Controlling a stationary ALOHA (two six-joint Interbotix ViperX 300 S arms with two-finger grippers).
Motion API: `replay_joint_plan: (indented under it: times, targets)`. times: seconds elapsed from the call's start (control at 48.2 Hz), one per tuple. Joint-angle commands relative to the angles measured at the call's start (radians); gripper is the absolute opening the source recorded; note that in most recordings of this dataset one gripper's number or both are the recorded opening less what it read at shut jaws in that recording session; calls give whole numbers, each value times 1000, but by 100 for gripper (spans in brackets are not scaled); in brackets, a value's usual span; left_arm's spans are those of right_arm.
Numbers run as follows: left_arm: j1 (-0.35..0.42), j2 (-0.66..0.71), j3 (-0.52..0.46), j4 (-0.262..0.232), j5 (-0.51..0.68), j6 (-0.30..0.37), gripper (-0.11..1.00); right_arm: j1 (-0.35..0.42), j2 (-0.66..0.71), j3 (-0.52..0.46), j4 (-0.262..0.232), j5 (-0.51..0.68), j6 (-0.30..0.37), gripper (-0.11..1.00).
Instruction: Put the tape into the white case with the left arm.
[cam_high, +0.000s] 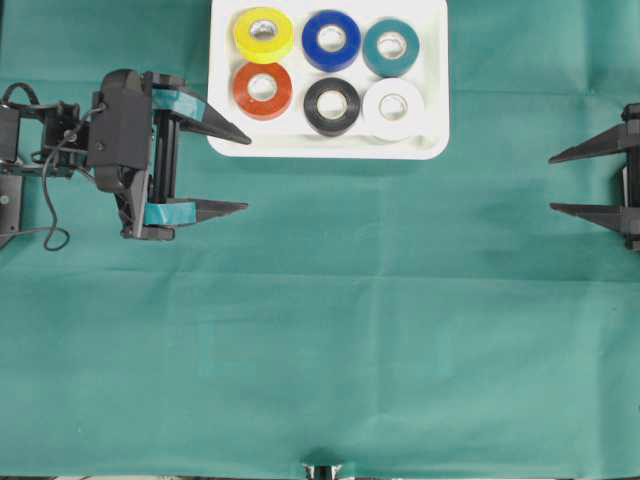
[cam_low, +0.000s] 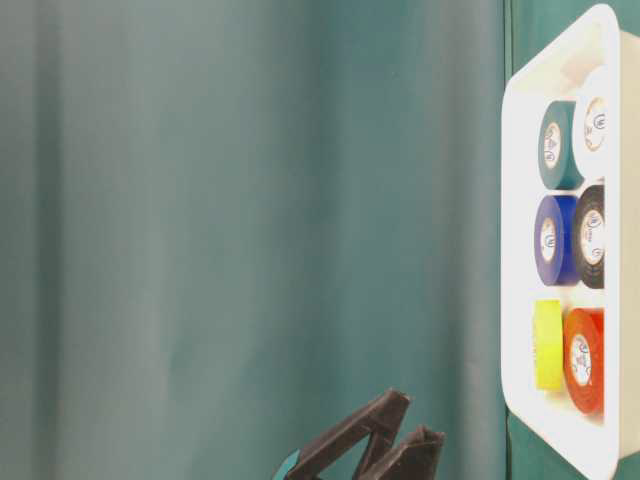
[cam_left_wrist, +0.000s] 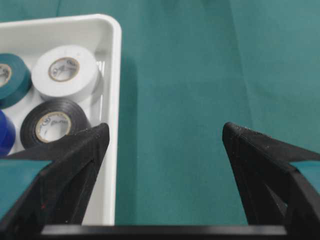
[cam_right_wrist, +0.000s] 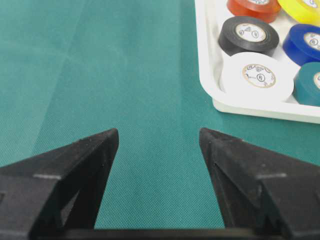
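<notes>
— Along the far edge of the bench (cam_high: 320, 340) sits your white case (cam_high: 225, 80), six tape rolls inside: yellow (cam_high: 263, 34), blue (cam_high: 331, 40), teal (cam_high: 391, 47), red (cam_high: 262, 90), black (cam_high: 332, 106), white (cam_high: 393, 108).

— And your left claw (cam_high: 247, 173)?

— Spread wide, gripping nothing; one teal-banded prong tip reaches over the case's near left corner, the other over green cloth.

— Your right claw (cam_high: 551, 183)?

— Wide apart too, empty, well clear of the case at the right edge.

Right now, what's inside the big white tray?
The white case holds six tape rolls lying flat: yellow, blue, teal, red, black and white. Whatever is under the rolls is covered.
</notes>
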Motion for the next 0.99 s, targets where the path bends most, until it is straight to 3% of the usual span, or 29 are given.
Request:
replay_joint_plan:
  times: [0.0,0.974]
  targets:
    - [-3,-17,-8,-3,-17,0,96,-2,6,-8,-2,-9,2,98]
    - [-3,-287,178,-3,-49,0,95,-5,8,-6,-2,-9,2,98]
